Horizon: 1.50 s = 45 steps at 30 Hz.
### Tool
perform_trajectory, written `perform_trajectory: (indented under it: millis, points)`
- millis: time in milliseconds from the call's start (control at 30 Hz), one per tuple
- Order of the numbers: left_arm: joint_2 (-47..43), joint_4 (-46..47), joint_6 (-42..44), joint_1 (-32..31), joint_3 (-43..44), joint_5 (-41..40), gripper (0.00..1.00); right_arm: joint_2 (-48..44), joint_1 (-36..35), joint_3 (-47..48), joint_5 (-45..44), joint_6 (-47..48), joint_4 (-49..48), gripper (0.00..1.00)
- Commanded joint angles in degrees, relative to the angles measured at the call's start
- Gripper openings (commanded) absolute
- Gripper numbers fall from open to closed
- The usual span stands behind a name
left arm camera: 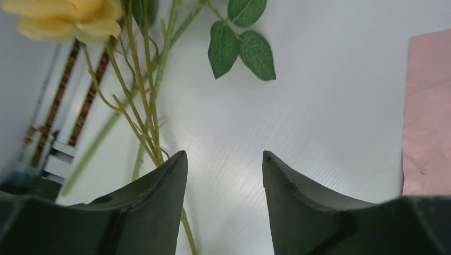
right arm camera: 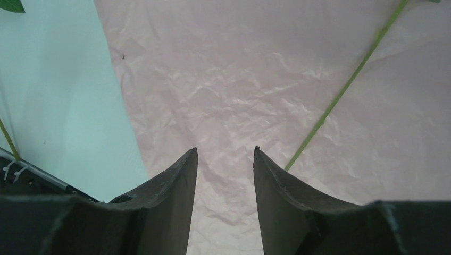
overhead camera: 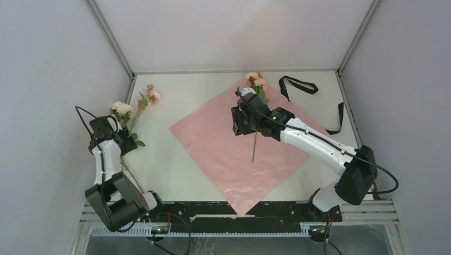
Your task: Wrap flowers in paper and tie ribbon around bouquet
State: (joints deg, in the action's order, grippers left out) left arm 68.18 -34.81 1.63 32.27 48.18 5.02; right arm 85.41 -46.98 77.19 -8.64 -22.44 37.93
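Top external: paper [overhead camera: 223, 154] lay flat.
Left pincer [left arm camera: 224, 155], left of it, and right pincer [right arm camera: 225, 150], above it, gaped empty.

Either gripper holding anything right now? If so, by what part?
Nothing held. Left gripper open, flower stems lying beside it; right gripper open above the paper, lone stem alongside.

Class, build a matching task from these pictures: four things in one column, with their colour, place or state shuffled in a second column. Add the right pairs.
1 paper
2 ribbon
3 left flower bunch
4 left gripper

A black, far right on the table
B open, holding nothing
C pink face up, mid-table
D on bare table, off the paper

Pairs: 1-C, 2-A, 3-D, 4-B
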Motion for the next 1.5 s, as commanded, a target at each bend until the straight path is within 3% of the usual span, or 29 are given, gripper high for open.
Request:
perform_trajectory:
  millis: [0,267,400,533,700,800,900,1300,1367,1467]
  points:
    - [4.27,2.56,-8.22,1.53,-0.65,-2.79,0.59,0.45,-0.92,0.15,-1.34,-0.23,-0.73,0.52]
    - [3.99,7.31,-12.77,6.62,-4.76,-12.67,0.64,0.88,-1.4,0.15,-3.62,0.27,0.91,0.52]
    - [7.33,6.02,-9.98,7.3,-3.92,-6.87,0.66,1.21,-1.37,0.17,-3.52,0.55,0.65,0.52]
    - [12.69,5.06,-9.14,9.03,-3.04,-7.67,0.66,0.93,-1.3,0.17,-4.0,0.92,1.03,0.52]
    - [12.96,5.58,-8.32,9.23,-3.72,-5.66,0.47,0.86,-0.94,0.17,-4.89,1.56,1.69,0.52]
    - [11.68,6.02,-7.99,9.25,-4.21,-3.66,0.24,0.99,-0.68,0.18,-4.94,1.72,1.71,0.52]
    - [10.53,5.94,-7.37,9.26,-4.24,-4.02,0.12,0.99,-0.44,0.16,-4.89,1.93,1.71,0.52]
    - [-1.37,7.37,-5.22,9.25,-4.33,-2.78,0.09,1.0,-0.16,0.18,-5.08,2.28,2.1,0.52]
    - [-2.77,7.5,-4.76,9.26,-4.17,-1.14,0.01,0.76,-0.21,0.13,-5.08,2.34,2.17,0.52]
    - [-6.73,8.42,-4.55,9.11,-3.79,6.1,0.0,0.3,-0.21,0.14,-4.91,2.54,2.03,0.52]
